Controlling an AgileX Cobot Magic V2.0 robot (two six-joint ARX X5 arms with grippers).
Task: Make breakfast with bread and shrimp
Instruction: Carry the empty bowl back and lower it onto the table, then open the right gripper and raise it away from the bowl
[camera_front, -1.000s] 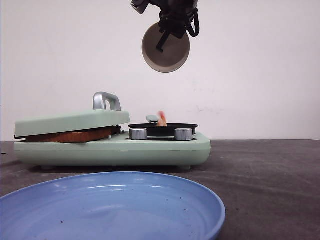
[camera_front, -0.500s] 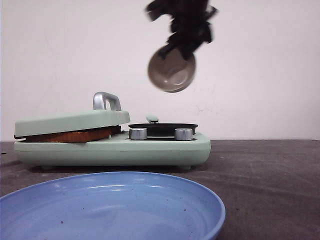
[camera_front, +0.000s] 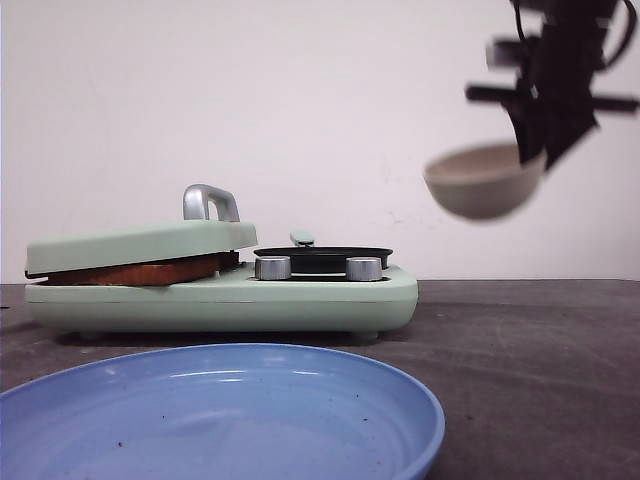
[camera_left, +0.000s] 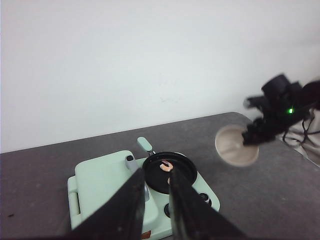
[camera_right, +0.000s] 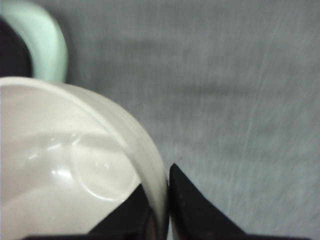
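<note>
The bread (camera_front: 140, 272) shows only as a brown crust edge under the closed lid of the green breakfast maker (camera_front: 300, 295). Two shrimp pieces (camera_left: 166, 165) lie in its black pan (camera_front: 322, 258). My right gripper (camera_front: 535, 150) is shut on the rim of the beige bowl (camera_front: 485, 180) and holds it upright in the air, right of the maker. The bowl (camera_right: 60, 165) looks empty between my right gripper's (camera_right: 160, 195) fingers. My left gripper (camera_left: 156, 172) hangs high over the maker, empty, its fingers close with a narrow gap. The bowl also shows in the left wrist view (camera_left: 235, 147).
A large blue plate (camera_front: 300, 380) lies at the near edge of the dark table. The maker has a metal lid handle (camera_front: 210, 200) and two silver knobs (camera_front: 272, 267). A white wall stands behind.
My right gripper has carried the bowl from above the pan to the right and lower, and turned it from tipped to upright. A shrimp seen falling over the pan is now out of the front view.
</note>
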